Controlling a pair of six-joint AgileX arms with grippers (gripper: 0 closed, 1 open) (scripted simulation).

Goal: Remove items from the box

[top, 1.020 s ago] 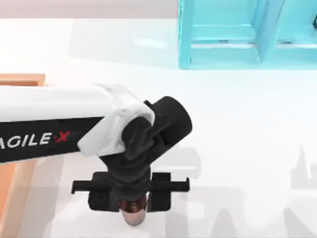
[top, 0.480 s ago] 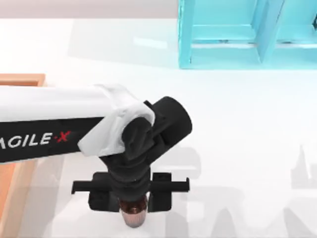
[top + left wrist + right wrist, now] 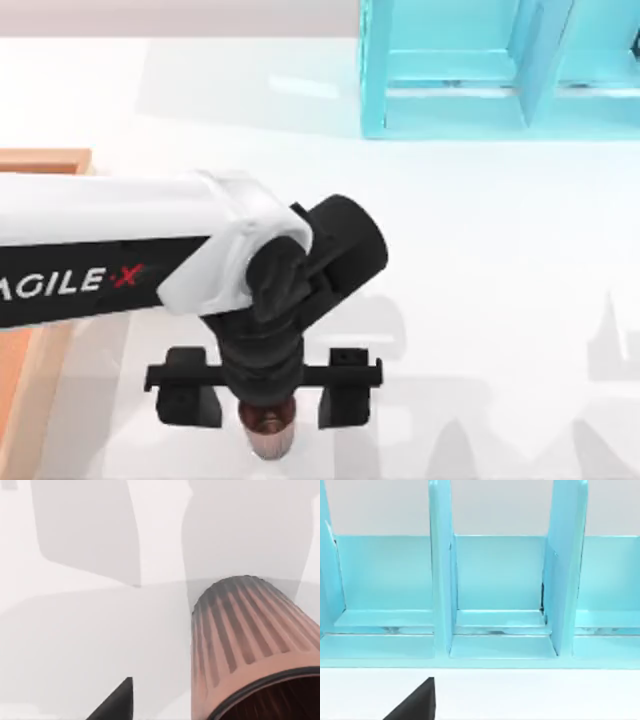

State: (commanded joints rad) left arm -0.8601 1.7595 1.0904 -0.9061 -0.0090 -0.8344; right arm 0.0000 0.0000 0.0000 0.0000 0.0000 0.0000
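Whereas the jaws stood tight against the cup half a second ago, in the top view we now see the left gripper (image 3: 266, 400) spread wide, its two fingers (image 3: 184, 398) well out to either side of the copper-brown ribbed cup (image 3: 266, 434). The cup stands on the white table (image 3: 500, 300), outside the box (image 3: 40, 160) — the wooden tray whose rim shows at the table's left edge. We judge this a release: the cup is set down clear of the tray.

In the left wrist view, we see the cup (image 3: 250, 645) close to the camera, resting on the table with nothing pressing its ribbed wall; one dark fingertip (image 3: 117, 702) sits apart from it.

In the right wrist view, we see the turquoise shelf unit (image 3: 495, 580) straight ahead and one dark finger (image 3: 417, 702) of the right gripper — we cannot tell how far its fingers stand apart. That arm appears parked near the shelf.

The tan-gold block remains to be accounted for.
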